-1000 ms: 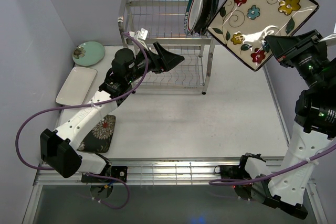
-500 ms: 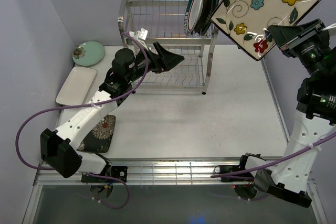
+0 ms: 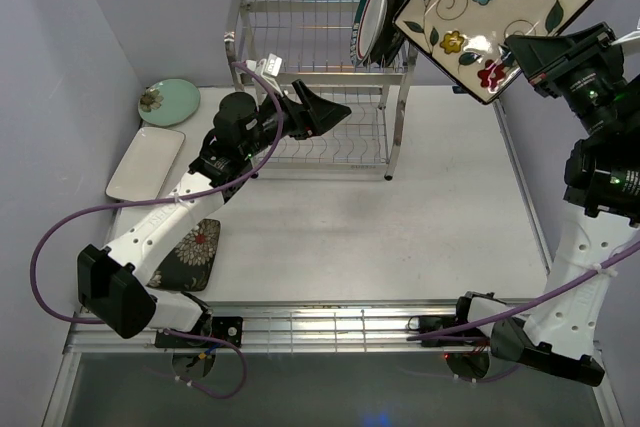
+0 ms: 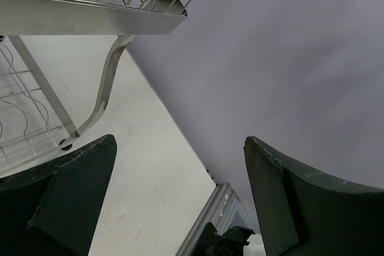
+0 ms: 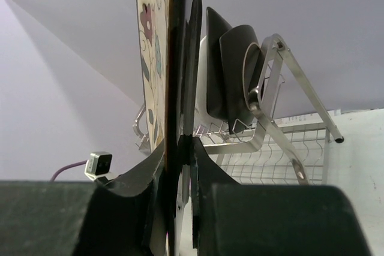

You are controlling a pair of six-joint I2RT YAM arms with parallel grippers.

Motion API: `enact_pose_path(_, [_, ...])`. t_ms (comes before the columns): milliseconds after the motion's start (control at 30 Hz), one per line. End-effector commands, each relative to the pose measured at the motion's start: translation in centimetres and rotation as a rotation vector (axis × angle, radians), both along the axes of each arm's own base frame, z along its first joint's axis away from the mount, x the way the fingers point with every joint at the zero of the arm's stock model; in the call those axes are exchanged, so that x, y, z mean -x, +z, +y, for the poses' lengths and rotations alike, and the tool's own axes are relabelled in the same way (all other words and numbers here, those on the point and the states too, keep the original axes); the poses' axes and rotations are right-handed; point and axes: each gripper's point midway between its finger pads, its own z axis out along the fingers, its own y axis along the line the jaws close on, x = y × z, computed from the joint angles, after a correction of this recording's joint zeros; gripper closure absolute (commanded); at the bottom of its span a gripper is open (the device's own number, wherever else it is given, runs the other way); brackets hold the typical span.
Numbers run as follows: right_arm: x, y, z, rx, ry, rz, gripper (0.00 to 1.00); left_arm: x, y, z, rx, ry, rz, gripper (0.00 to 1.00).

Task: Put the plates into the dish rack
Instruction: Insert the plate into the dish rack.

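My right gripper [image 3: 520, 55] is shut on the rim of the cream flowered square plate [image 3: 497, 9] and holds it high, just right of the dish rack's [image 3: 310, 87] top tier. In the right wrist view the plate [image 5: 157, 64] is edge-on between my fingers [image 5: 144, 175]. Three plates [image 3: 385, 12] stand on edge at the right end of the top shelf. My left gripper [image 3: 335, 112] is open and empty in front of the rack's lower tier. A pale green round plate [image 3: 168, 101], a white rectangular plate [image 3: 146, 162] and a dark floral square plate [image 3: 190, 252] lie on the left.
The grey side walls stand close on both sides. The rack's right post [image 4: 102, 88] and the table's right edge show in the left wrist view. A metal rail [image 3: 330, 325] runs along the near edge between the arm bases.
My right gripper has moved the flowered plate a little toward the back wall. The left arm has not moved.
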Motion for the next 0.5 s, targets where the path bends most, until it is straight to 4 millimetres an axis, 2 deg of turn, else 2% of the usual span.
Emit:
enact_pose_path(0, [2.7,6.6,2.0,0.047,0.019,-0.293,0.92,-0.1,0.5,0.0,0.004,0.003,-0.024,0.03])
enact_pose_path(33, [2.8,6.4,3.4,0.045,0.061,-0.293,0.92,0.0,0.5,-0.2,0.005,0.0,-0.023,0.03])
enact_pose_path(100, [1.9,5.7,3.9,0.042,0.038,-0.27,0.92,-0.1,0.5,-0.1,0.004,0.001,-0.025,0.03])
enact_pose_path(133, [2.1,5.4,5.3,0.055,0.078,-0.275,0.92,-0.1,0.6,-0.1,0.004,0.001,-0.026,0.03])
enact_pose_path(267, [1.4,4.8,6.0,0.056,0.051,-0.264,0.92,0.1,0.6,0.1,0.0,0.008,-0.034,0.03])
enact_pose_path(400, [1.3,5.9,6.4,0.051,0.048,-0.283,0.92,0.0,0.7,0.3,-0.004,0.016,-0.041,0.03])
enact_pose_path(467, [1.1,6.1,7.1,0.049,0.056,-0.285,0.92,0.0,0.6,0.3,-0.004,0.014,-0.039,0.03])
